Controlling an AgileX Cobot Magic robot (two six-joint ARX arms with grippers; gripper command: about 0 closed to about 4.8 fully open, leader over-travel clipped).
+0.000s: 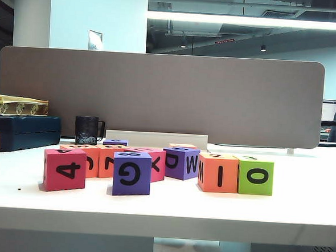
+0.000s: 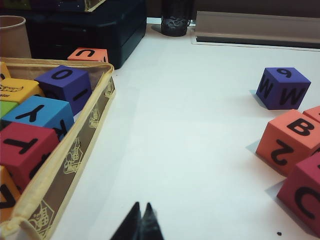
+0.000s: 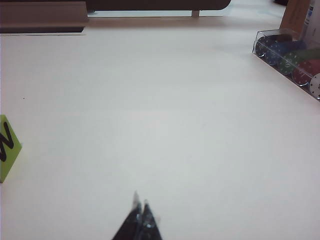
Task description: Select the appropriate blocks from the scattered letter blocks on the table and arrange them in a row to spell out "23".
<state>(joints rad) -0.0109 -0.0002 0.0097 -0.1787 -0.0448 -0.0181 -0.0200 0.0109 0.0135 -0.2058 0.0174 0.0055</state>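
The lime-green cube (image 1: 256, 176), O facing front, sits touching the right side of the orange cube (image 1: 217, 173) marked I, both near the front right of the white table (image 1: 299, 214). Left of them lie the purple W cube (image 1: 181, 163), the purple G cube (image 1: 132, 173) and the red 4 cube (image 1: 65, 169). Left gripper (image 2: 140, 210) hangs low over bare tabletop, jaws pressed together, holding nothing, beside a fabric box of cubes (image 2: 75, 150). Right gripper (image 3: 140, 202) likewise closed and empty, over bare table.

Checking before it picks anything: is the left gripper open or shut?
Shut: the left gripper shows both fingertips pressed together, holding nothing, above the bare table.
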